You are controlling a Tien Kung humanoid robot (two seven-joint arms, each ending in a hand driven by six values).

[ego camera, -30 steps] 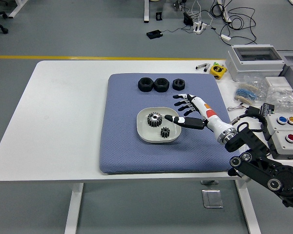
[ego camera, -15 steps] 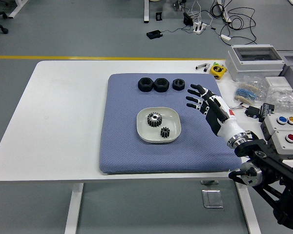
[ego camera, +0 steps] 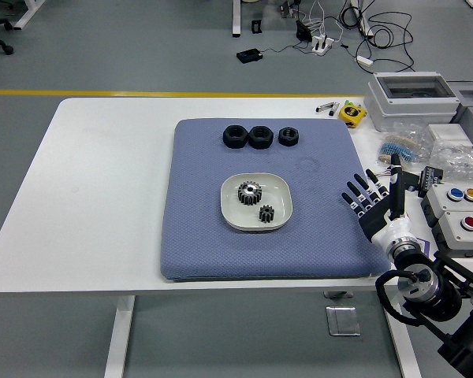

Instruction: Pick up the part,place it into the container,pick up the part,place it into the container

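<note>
Two gears [ego camera: 255, 201] in dish [ego camera: 280, 189], right hand [ego camera: 376, 205] empty

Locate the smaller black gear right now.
The smaller black gear lies in the white dish mid-mat, right of and nearer than the larger gear.

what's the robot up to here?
Two gears already lie in the white dish on the blue mat. The right hand is at the mat's right edge, fingers spread, holding nothing. Three black round parts sit in a row at the mat's far side, untouched. The left arm isn't in view.
</note>
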